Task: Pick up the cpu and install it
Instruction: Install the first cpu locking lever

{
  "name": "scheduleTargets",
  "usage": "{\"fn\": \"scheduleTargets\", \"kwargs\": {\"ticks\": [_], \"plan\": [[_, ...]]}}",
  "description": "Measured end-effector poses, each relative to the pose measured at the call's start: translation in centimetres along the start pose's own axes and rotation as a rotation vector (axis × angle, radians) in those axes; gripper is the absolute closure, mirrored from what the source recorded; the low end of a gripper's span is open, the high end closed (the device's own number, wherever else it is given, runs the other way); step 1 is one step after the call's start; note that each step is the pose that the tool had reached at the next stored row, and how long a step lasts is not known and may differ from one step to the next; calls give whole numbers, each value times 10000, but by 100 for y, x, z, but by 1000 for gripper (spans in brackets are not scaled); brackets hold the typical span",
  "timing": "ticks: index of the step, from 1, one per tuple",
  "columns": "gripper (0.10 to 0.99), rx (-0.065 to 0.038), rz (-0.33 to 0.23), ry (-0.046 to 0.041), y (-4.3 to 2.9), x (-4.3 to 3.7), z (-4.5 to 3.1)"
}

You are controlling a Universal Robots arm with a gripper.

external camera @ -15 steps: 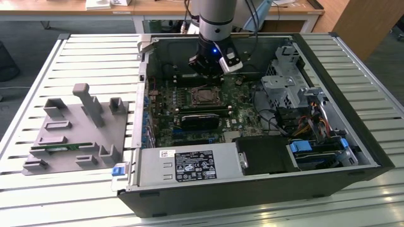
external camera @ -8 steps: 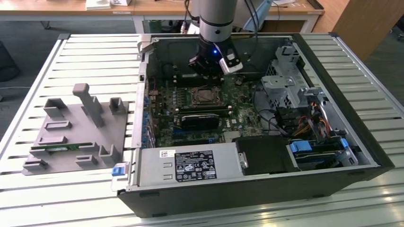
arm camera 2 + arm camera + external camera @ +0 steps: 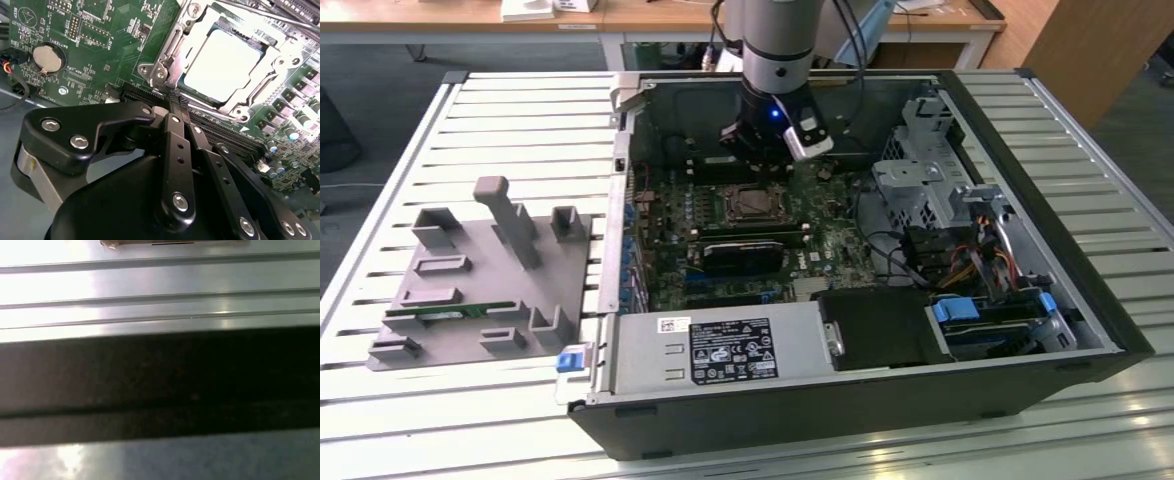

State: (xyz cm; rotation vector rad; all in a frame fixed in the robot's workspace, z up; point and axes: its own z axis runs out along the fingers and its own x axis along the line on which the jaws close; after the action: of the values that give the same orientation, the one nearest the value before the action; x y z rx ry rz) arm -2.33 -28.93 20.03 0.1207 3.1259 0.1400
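While seated in its socket [image 3: 170,60], cpu [image 3: 227,62] — just beyond jaws, untouched

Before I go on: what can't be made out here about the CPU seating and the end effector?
- End effector: no doubt over open or shut; in the second wrist view the fingertips are shut.
- Flat square silver-topped cpu: glare washes out its top in the socket; full seating unclear.
- Exterior view: socket too small.

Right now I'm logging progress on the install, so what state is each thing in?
chip: seated flat in its socket on the green board.
socket frame: closed over the chip.
computer case: side panel off, lying on its side.
hand: above the board, beside the socket, holding nothing.
grey holder: on the table.
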Motion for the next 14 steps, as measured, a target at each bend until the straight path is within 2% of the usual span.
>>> {"fn": "scheduleTargets", "kwargs": {"ticks": [4,10,14], "plan": [[980,135,-2,-9,-1,-8,7],[980,114,-1,-7,0,-12,9],[980,153,-2,-8,-1,-15,23]]}}
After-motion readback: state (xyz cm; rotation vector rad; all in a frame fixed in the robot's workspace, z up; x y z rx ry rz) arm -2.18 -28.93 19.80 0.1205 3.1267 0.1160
